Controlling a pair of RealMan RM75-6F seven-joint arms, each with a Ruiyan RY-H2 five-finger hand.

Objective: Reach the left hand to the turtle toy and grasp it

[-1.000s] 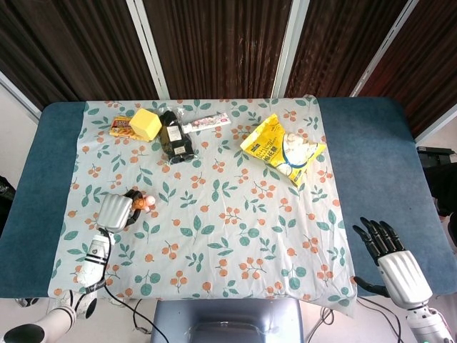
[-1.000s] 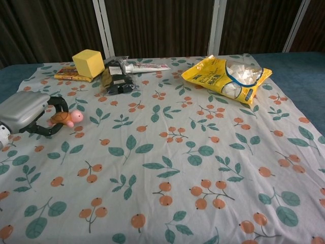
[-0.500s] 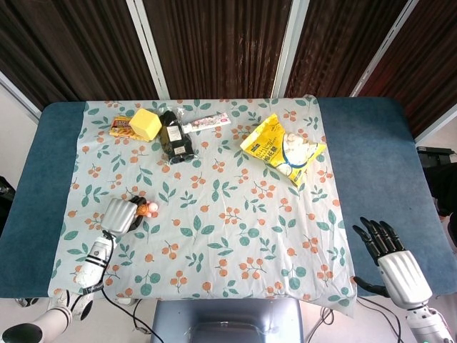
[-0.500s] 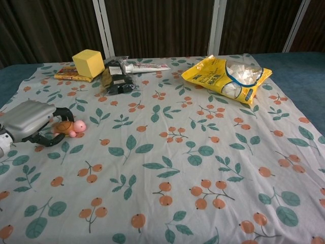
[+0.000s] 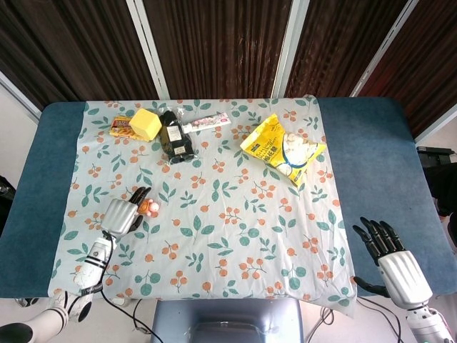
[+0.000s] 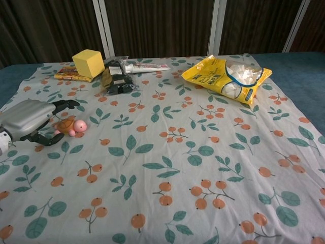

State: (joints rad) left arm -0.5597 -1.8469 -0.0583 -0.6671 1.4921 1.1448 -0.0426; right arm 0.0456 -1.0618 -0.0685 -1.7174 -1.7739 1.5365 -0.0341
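The turtle toy (image 5: 148, 207) (image 6: 68, 126), brown-shelled with a pink head, lies on the floral cloth at the left side of the table. My left hand (image 5: 121, 214) (image 6: 30, 119) is right beside it, silver back up. Its fingers (image 6: 65, 104) stretch out past the far side of the toy and the thumb lies on the near side, so the turtle sits in the gap without being gripped. My right hand (image 5: 391, 257) hovers off the table's near right corner, fingers spread and empty; only the head view shows it.
At the back left stand a yellow cube (image 5: 146, 124) (image 6: 88, 62), an orange snack box (image 5: 121, 127), a dark packet (image 5: 175, 139) (image 6: 118, 79) and a white tube (image 5: 206, 123). A yellow snack bag (image 5: 282, 150) (image 6: 226, 76) lies back right. The floral cloth (image 5: 235, 229) covers the table's middle.
The left hand's fingers, curled around the turtle before, have straightened out. The hand shifted slightly toward the near edge, and the turtle now rests on the cloth between fingers and thumb.
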